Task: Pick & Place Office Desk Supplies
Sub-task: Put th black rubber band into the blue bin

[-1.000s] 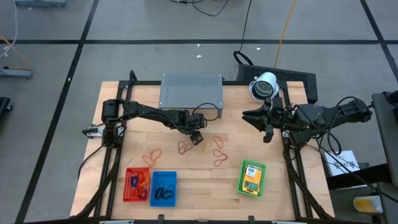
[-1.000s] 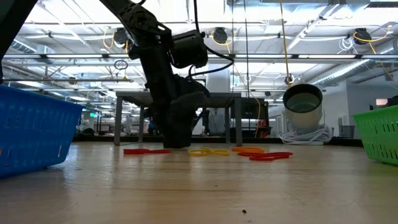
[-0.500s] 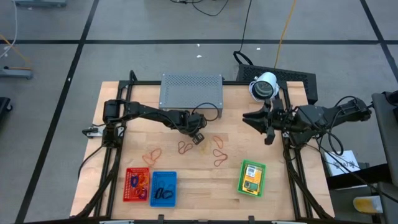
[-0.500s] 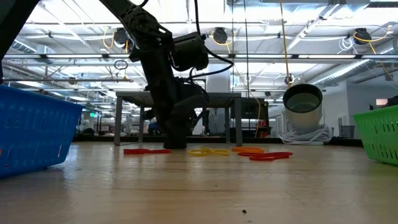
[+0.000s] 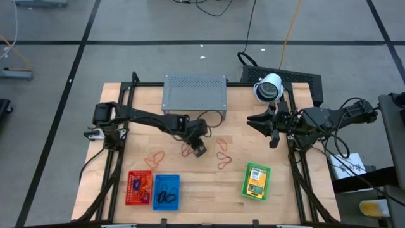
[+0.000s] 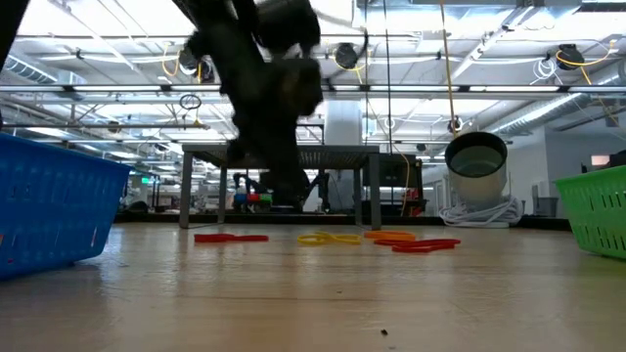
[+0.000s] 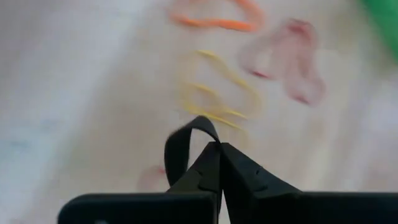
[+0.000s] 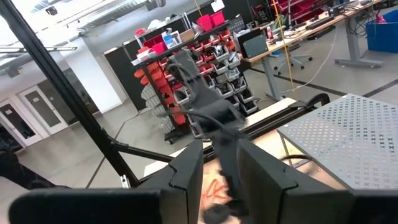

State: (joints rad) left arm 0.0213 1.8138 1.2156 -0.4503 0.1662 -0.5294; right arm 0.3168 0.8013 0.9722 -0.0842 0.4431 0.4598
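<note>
One black band (image 7: 179,149) was pinched in my left pincer (image 5: 199,149), which had just snapped together and lifted off the bench (image 5: 297,196); other bands (image 5: 223,158) lay beneath, and my right pincer (image 5: 273,130) waited apart, far right.

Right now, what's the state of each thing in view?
left gripper: jaws shut on black loop, off the table.
right gripper: jaws open, empty.
red basket: loaded.
blue basket: loaded.
green basket: holds a yellow packet.
loose rubber bands: lying flat on the table.
</note>
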